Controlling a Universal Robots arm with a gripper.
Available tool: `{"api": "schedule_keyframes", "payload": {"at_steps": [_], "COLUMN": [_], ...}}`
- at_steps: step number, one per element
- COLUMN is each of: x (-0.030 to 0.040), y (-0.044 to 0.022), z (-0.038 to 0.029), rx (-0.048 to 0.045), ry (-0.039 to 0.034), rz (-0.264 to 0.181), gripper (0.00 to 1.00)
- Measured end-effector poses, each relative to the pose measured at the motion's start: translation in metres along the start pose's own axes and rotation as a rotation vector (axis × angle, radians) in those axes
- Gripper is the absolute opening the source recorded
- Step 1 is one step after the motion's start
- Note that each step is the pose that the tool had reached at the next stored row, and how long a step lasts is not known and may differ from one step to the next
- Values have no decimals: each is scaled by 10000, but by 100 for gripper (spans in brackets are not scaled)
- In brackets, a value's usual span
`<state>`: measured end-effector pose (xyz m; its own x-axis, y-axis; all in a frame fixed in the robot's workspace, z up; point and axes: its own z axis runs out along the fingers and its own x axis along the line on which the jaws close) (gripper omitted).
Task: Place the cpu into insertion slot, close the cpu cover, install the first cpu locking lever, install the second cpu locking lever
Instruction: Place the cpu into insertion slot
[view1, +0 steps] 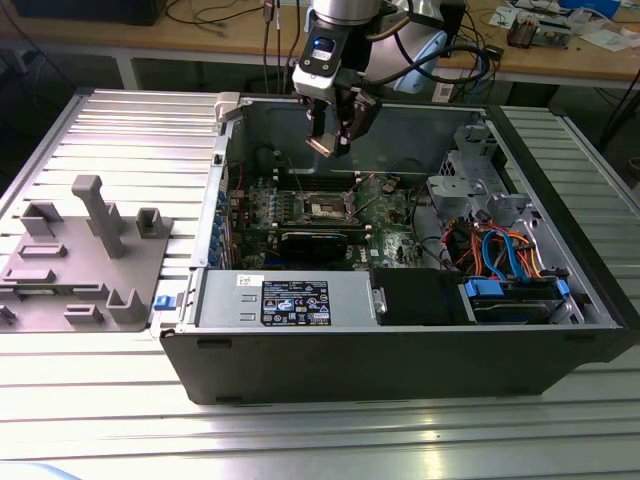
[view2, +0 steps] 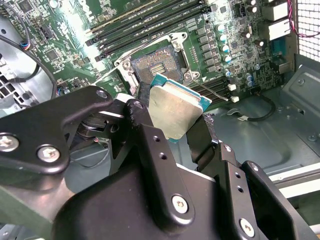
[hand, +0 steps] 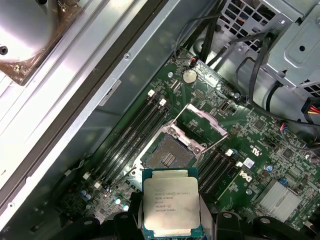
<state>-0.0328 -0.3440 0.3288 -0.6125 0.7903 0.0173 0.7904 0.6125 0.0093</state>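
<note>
End effector (view1: 328, 138) hangs over the open computer case (view1: 400, 365). Its two black fingers (view2: 150, 145) are clamped on opposite edges of the cpu (view1: 322, 146), whose silver face shows in both wrist views (view2: 176, 107) (hand: 170, 205). The chip is held tilted in the air, above the green motherboard (view1: 385, 215).

Across the exterior view from its left, a grey moulded fixture (view1: 90, 250) lies on the ribbed metal surface (view1: 120, 130), just beside the case. Near the middle of the board sits the insertion slot (view1: 325, 207) (view2: 154, 62) (hand: 169, 152), bare and uncovered, below the chip and apart from it. In the first wrist view the cpu cover (hand: 209, 120) stands tipped up along one edge of the slot. At the exterior view's right, blue and orange cables (view1: 500, 250) run beside a metal drive cage (view1: 470, 185).
</note>
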Motion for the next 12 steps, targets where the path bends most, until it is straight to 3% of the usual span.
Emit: {"api": "schedule_keyframes", "payload": {"at_steps": [12], "x": [0], "y": [0], "z": [0], "rx": [-2], "ry": [-1], "rz": [119], "gripper": [54]}}
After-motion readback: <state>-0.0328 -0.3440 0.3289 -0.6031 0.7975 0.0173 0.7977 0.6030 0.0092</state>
